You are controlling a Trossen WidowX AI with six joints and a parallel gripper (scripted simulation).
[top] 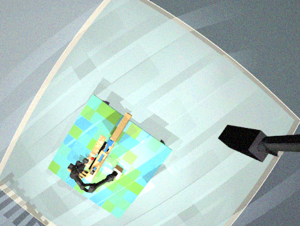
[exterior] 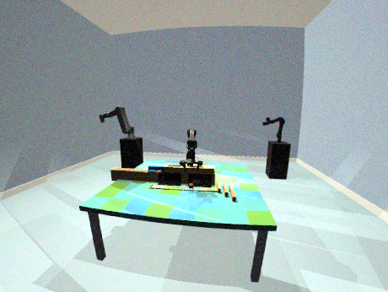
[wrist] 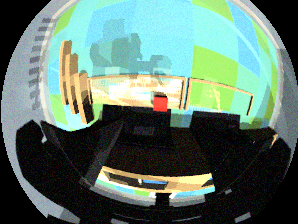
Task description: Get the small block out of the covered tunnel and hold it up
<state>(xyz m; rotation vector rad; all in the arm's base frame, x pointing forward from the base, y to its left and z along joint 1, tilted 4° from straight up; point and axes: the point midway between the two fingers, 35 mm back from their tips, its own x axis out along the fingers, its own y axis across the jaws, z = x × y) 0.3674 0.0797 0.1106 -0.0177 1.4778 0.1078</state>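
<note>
Two black fingers in the nearest part of the wrist view, parted wide, with nothing between them. Across the upper side of the wooden tunnel (top: 100, 166) (exterior: 204, 170) (wrist: 195, 180), as seen from outside, the open gripper (top: 81, 164) (exterior: 191, 164) (wrist: 161, 124); contact with the wood impossible to tell. Just beyond the fingers in the wrist view, two dark panels (exterior: 169, 178) (wrist: 217, 121) along the tunnel's side. Next to one of them, outside the covered part, the small red block (top: 92, 159) (exterior: 191, 184) (wrist: 160, 103), unheld and low down, near the inner end of one section of a low wooden frame (exterior: 207, 191) (wrist: 220, 82). Too small to tell whether touching the panel. Off one end of the tunnel, three loose wooden rods (top: 83, 174) (exterior: 225, 190) (wrist: 72, 85), lying roughly side by side with gaps between. Toward the opposite end, a blue part (top: 109, 144) (exterior: 157, 169), then a long wooden bar (top: 121, 127) (exterior: 131, 174). Under all of this, a green-and-blue patchwork table (top: 130, 202) (exterior: 156, 211) (wrist: 215, 60). Farther off, well apart on black pedestals (exterior: 132, 152) (exterior: 278, 160), two more dark arms (exterior: 123, 120) (exterior: 282, 127). Behind them, a grey-blue wall (exterior: 207, 84).
</note>
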